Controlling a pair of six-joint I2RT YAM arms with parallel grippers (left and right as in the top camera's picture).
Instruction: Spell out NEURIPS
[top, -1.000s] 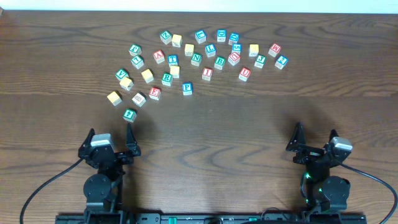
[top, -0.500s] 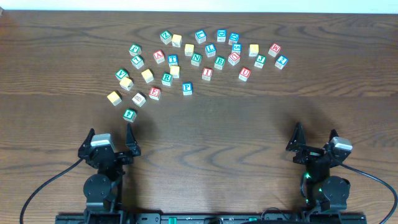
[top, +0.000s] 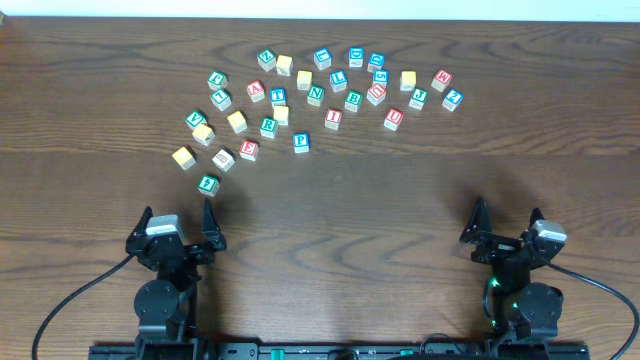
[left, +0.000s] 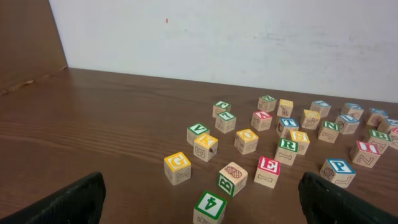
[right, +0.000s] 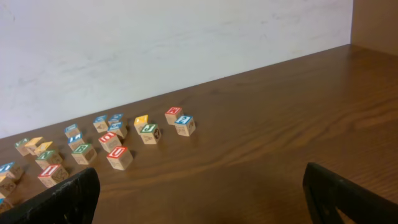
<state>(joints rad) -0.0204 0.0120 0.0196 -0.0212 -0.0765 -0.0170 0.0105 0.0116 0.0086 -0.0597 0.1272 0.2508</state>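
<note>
Overhead, my left claw (top: 178, 214) and right claw (top: 508, 212) gape empty at the near worktop (top: 400, 210) edge, well apart from the scattered cubes N (top: 316, 95), E (top: 249, 150), U (top: 394, 118), R (top: 268, 127), I (top: 333, 117) and P (top: 301, 142). My left wrist view shows E and P among the nearest cubes. My right wrist view shows U ahead to the left.

We take this for a robotics lab bench: a dark wooden table (top: 400, 190), a blank white wall (left: 249, 37) beyond our fingers (left: 68, 199), cables (top: 75, 295) trailing behind them.
</note>
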